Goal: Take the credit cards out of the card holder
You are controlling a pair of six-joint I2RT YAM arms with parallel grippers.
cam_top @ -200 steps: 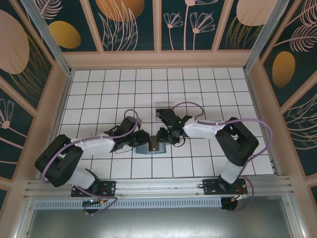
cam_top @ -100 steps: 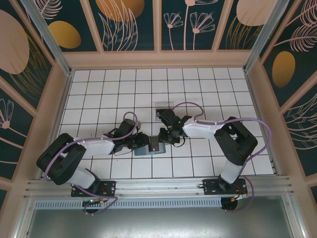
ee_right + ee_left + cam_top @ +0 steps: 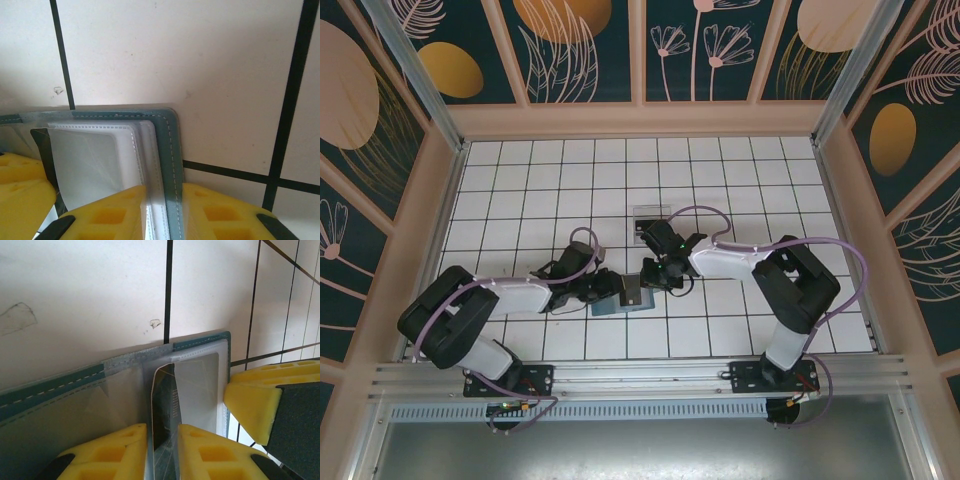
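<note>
The teal-blue card holder (image 3: 620, 305) lies open on the tiled floor between my two grippers. In the left wrist view its stitched teal edge (image 3: 55, 387) and clear pockets show, and a thin dark-faced credit card (image 3: 163, 395) with a rounded corner sticks out of a pocket. My left gripper (image 3: 162, 429) is part open around that card. My right gripper (image 3: 164, 189) is part open over the card holder's right edge (image 3: 170, 150), with the teal cover and the clear sleeves between its fingers. From above, the left gripper (image 3: 602, 288) and the right gripper (image 3: 652, 283) meet over the holder.
A clear plastic box (image 3: 650, 218) stands just behind the right gripper. The right gripper's yellow finger (image 3: 252, 400) is close beside the card in the left wrist view. The pen's walls (image 3: 450, 190) ring the white tiled floor.
The right gripper has closed part way over the card holder's edge. The left arm has hardly moved, and the holder lies about where it was.
</note>
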